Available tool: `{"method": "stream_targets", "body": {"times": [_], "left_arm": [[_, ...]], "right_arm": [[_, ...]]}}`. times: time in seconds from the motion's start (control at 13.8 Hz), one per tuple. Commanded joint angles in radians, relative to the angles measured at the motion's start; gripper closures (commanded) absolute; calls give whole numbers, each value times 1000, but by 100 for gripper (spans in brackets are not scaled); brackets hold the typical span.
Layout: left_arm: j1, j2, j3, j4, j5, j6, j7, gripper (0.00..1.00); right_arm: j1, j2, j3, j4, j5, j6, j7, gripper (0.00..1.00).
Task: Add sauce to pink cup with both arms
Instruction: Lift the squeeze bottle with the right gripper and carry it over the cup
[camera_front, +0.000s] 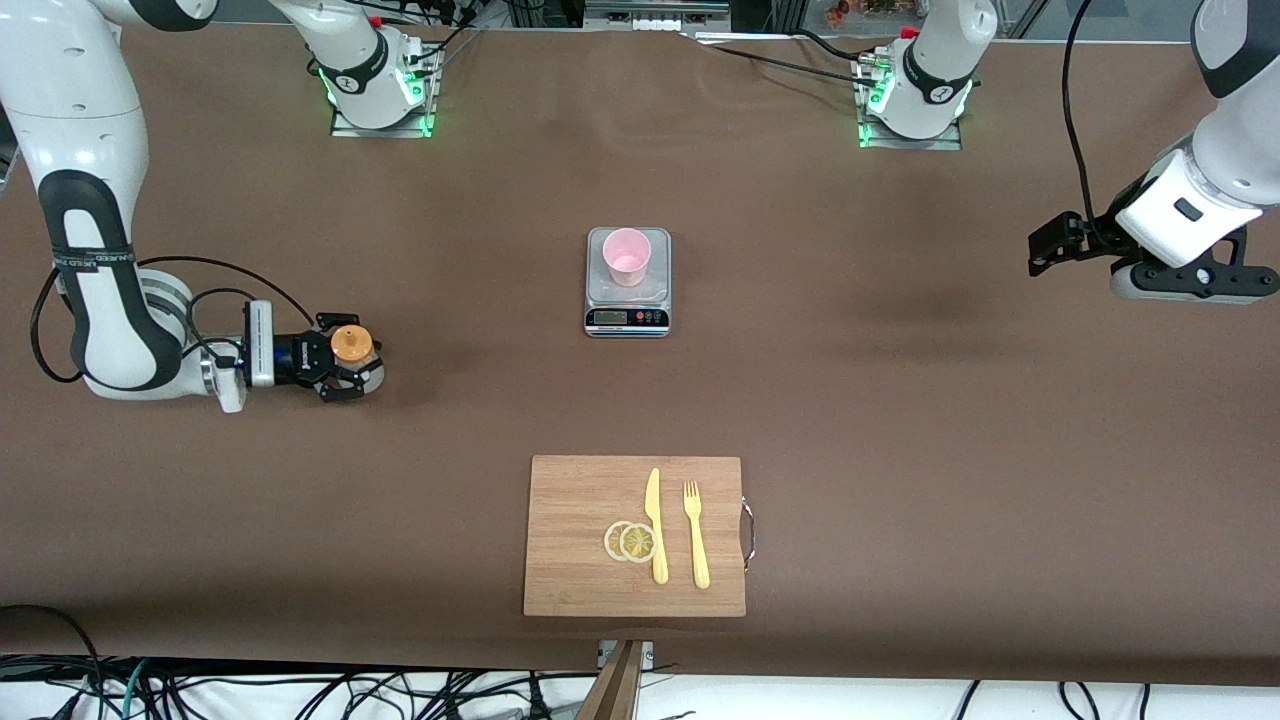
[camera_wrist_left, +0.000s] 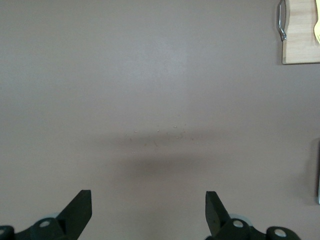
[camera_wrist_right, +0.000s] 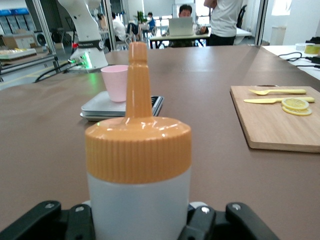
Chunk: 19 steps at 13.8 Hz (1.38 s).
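The right gripper (camera_front: 345, 372) has its fingers (camera_wrist_right: 200, 225) closed against the translucent body of the sauce bottle (camera_wrist_right: 138, 170), which stands upright on the counter (camera_front: 900, 400) with its orange nozzle cap (camera_front: 352, 344) up; the grip sits below the cap. In the front view, taking the scale (camera_front: 627, 283) as the clock's centre, this bottle lies at about 8 o'clock, toward the right arm's end of the counter.

The left gripper (camera_wrist_left: 149, 212) hangs with its fingers (camera_wrist_left: 80, 210) spread wide and nothing between them, over bare counter at about 3 o'clock from the scale.

The pink cup (camera_front: 627, 256) stands upright on the scale's platform. The cutting board (camera_front: 580, 540) lies at 6 o'clock, nearer the front camera, carrying a yellow knife (camera_front: 655, 525), a yellow fork (camera_front: 695, 535) and two lemon slices (camera_front: 630, 541).
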Motion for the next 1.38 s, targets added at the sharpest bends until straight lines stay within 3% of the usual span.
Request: {"method": "stream_targets", "body": {"times": [0.0, 0.07, 0.29, 0.8, 1.31], "left_arm": [[3, 12, -3, 39, 20, -18, -32, 0], [3, 23, -4, 58, 20, -18, -49, 0], [3, 40, -4, 75, 20, -18, -63, 0], [2, 40, -4, 76, 18, -18, -78, 0], [3, 41, -3, 89, 18, -18, -80, 0]], "right_arm": [[69, -41, -9, 19, -25, 59, 86, 100], [92, -61, -10, 19, -32, 100, 130, 100], [203, -156, -10, 11, -193, 241, 269, 100], [405, -216, -10, 9, -436, 413, 563, 100], [595, -245, -10, 11, -756, 449, 902, 100]]}}
